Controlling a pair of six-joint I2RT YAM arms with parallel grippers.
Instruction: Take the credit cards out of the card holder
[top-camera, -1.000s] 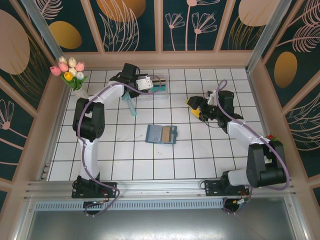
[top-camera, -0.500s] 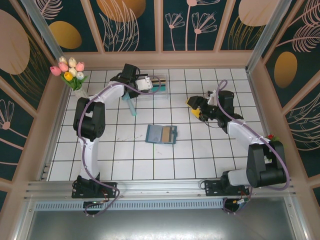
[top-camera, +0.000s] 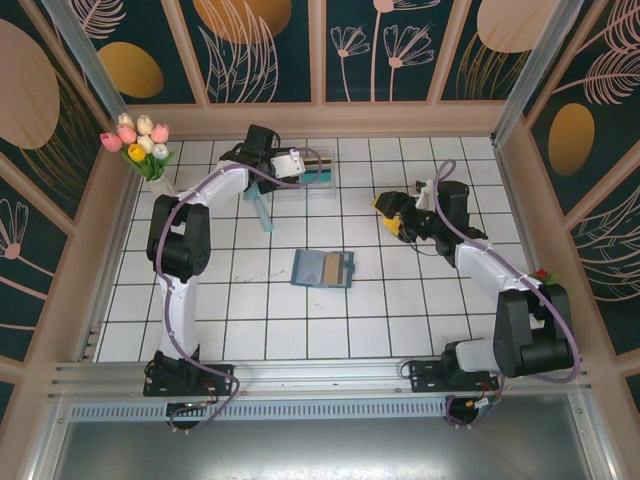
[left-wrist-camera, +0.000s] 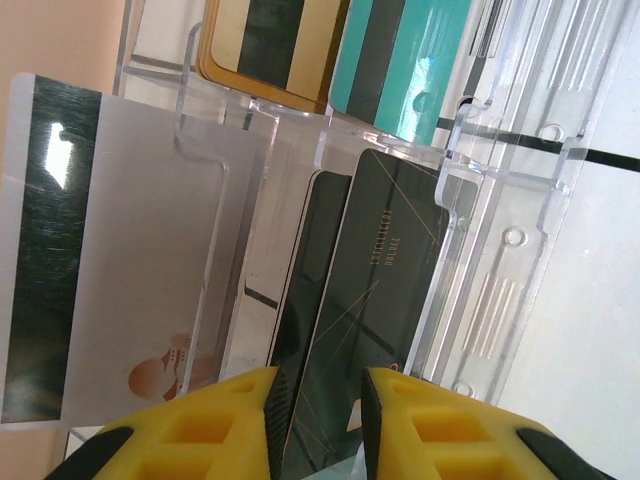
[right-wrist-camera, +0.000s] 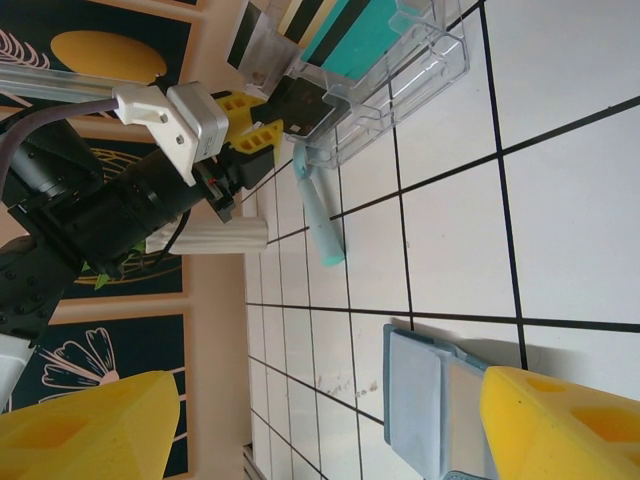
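white tiled floor (top-camera: 270, 330) (black grout), dark floral wall panels (top-camera: 260, 50).

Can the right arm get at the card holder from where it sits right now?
Probably yes. The right gripper hovers open just beyond and to the right of the card holder, which lies open on bare tiles with nothing between them. The left gripper is away at the clear box.

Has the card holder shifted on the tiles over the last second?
No. The card holder sits on the same floor tiles as before.
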